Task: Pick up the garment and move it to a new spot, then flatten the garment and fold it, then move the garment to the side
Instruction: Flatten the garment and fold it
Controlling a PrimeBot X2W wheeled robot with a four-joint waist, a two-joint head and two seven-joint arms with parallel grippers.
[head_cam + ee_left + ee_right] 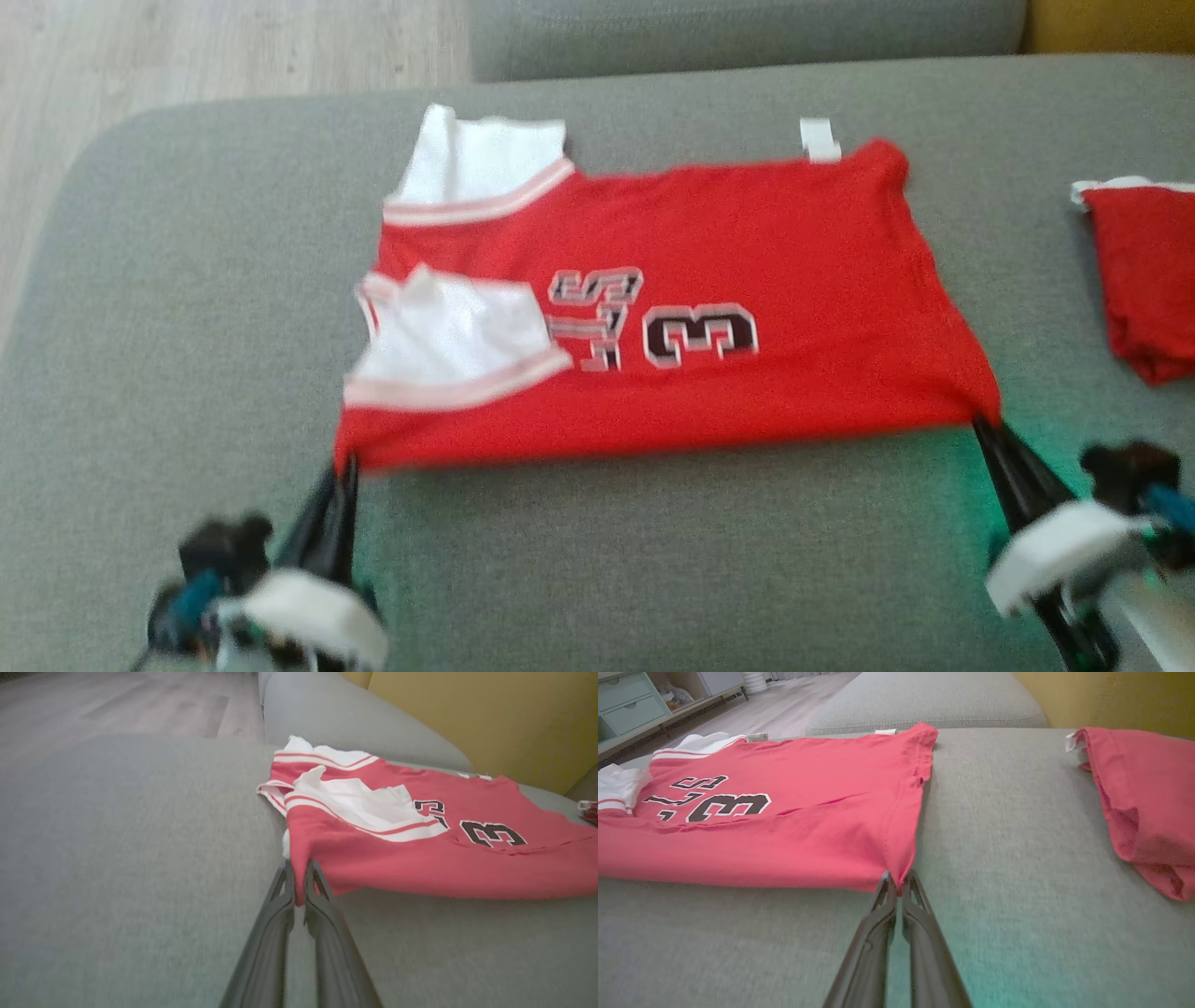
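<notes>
While both grippers pinch the near edge of the garment (709,271), the work looks to be at the folding stage. The left gripper (345,467) has its fingers pressed together on the near corner at the shoulder end, and the right gripper (982,427) is likewise closed on the near corner at the hem end. The red jersey lies spread on the grey sofa cushion (653,569), roughly in its middle, well apart from a second red garment (1153,280) bundled at the robot's right. Its long axis runs left to right across the head view: the white sleeves (448,341) sit at the robot's left, the hem at the right, so the number 3 (700,338) reads sideways. The near sleeve is turned in over the chest; the far one pokes out past the far edge. The next move probably calls for both grippers to open and let go of the near edge, with the jersey still lying flat, and then for the left arm to move to the near sleeve and grip again.
</notes>
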